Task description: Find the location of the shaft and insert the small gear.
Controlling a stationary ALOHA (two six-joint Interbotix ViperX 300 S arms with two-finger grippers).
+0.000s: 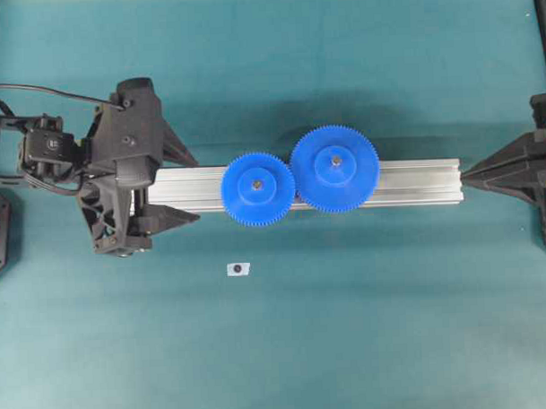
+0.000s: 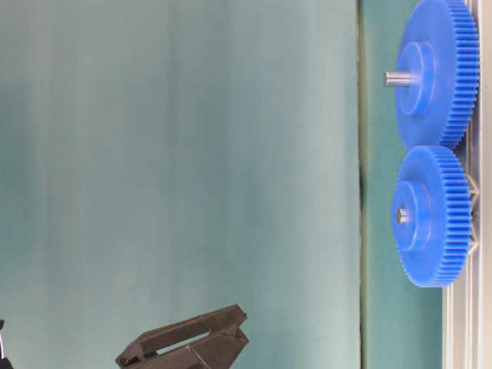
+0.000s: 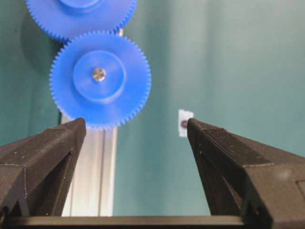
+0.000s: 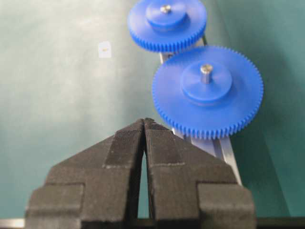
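On the aluminium rail, lying across the teal table, the small gear sits with the silver tip of the shaft showing in its hub hole, its teeth meshed with the large gear, which carries its own protruding grey pin. Just below the rail, apart from it, lies a small white tag with a dark spot. Left gripper: jaws spread wide, empty, at the rail's left end. Right gripper: jaws pressed together, empty, just off the rail's right end.
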